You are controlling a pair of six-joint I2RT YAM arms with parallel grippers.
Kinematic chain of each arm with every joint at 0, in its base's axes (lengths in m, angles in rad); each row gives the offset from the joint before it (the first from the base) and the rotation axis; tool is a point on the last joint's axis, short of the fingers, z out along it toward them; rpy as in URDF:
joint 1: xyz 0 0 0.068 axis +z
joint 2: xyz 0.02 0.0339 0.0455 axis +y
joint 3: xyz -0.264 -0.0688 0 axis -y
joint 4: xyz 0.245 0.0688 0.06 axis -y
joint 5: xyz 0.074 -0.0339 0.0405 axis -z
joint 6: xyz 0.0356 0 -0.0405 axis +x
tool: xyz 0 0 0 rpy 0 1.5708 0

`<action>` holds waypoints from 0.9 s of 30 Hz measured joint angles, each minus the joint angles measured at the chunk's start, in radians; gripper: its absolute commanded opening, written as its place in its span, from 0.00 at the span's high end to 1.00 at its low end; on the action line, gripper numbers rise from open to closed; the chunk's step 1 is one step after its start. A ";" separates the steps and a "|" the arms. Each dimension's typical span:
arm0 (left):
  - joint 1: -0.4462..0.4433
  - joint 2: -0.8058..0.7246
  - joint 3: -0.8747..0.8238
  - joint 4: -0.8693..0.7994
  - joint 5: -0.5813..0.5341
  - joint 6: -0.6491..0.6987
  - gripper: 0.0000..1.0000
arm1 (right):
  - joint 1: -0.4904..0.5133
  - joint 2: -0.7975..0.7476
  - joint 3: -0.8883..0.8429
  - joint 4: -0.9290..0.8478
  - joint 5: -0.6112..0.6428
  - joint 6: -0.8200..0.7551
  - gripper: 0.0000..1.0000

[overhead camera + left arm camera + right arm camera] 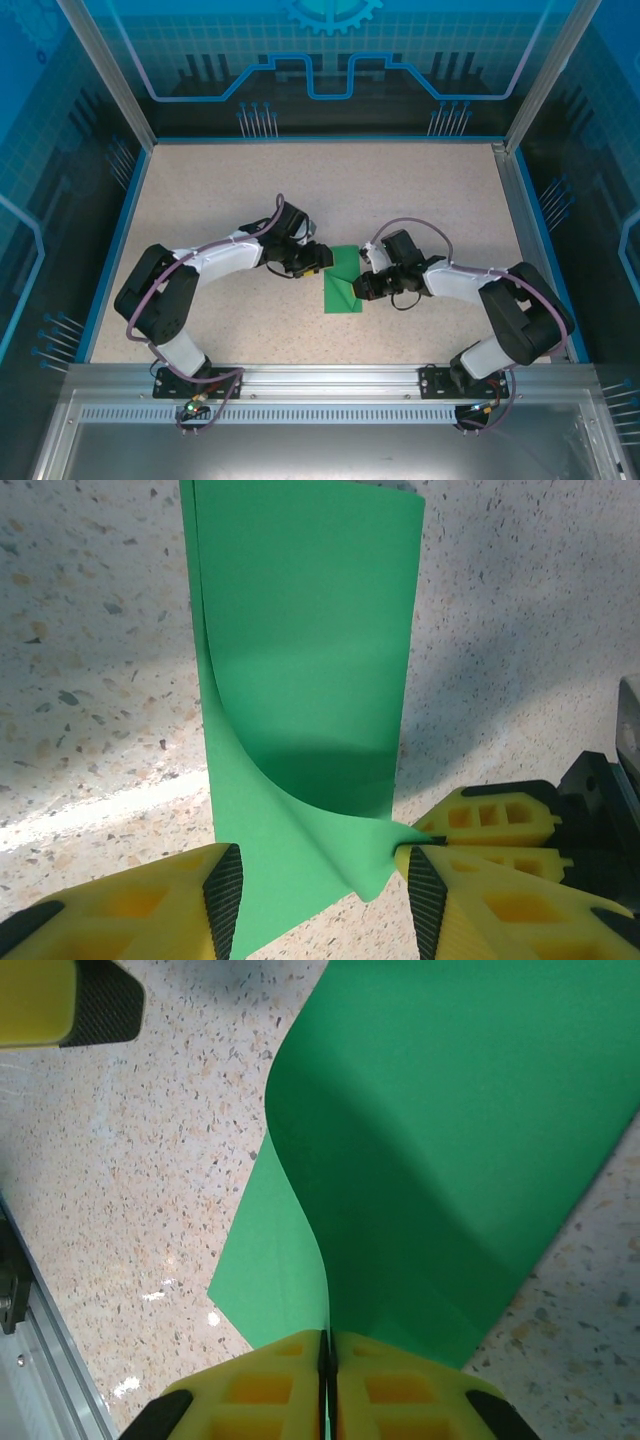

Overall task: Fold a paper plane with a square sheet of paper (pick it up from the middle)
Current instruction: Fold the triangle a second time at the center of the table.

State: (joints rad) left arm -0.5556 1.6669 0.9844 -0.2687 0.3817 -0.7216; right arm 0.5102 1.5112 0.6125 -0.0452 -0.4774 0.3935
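Lying on the speckled bench (220, 190) right between the two sets of fingers: the bright green square sheet of paper (343, 292), doubled over, top layer curling up off the lower one. Right fingers (327, 1352) pressed together, pinching a raised corner of that top layer. Left fingers (320, 258) spread, held above the paper's left edge, a gap away from the lifted flap and the pinched corner. Beyond both sets of fingers, blue wall panels (60, 120) with line graphics and a gear emblem (332, 12).
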 measured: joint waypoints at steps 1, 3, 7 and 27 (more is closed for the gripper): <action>-0.002 0.000 0.000 -0.002 0.000 0.003 0.49 | -0.003 0.003 0.002 -0.003 -0.004 -0.005 0.89; -0.008 0.000 0.000 -0.007 0.000 0.012 0.49 | -0.011 0.011 0.009 -0.013 -0.014 -0.016 0.88; -0.016 0.000 0.000 -0.015 0.000 0.018 0.49 | -0.027 0.024 0.033 -0.034 -0.038 -0.044 0.87; -0.045 0.000 0.000 -0.041 0.001 0.032 0.55 | -0.079 0.125 0.116 -0.097 -0.101 -0.126 0.85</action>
State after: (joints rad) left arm -0.6003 1.6669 0.9844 -0.3096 0.3824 -0.6899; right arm 0.4309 1.6363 0.7280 -0.1417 -0.5789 0.2680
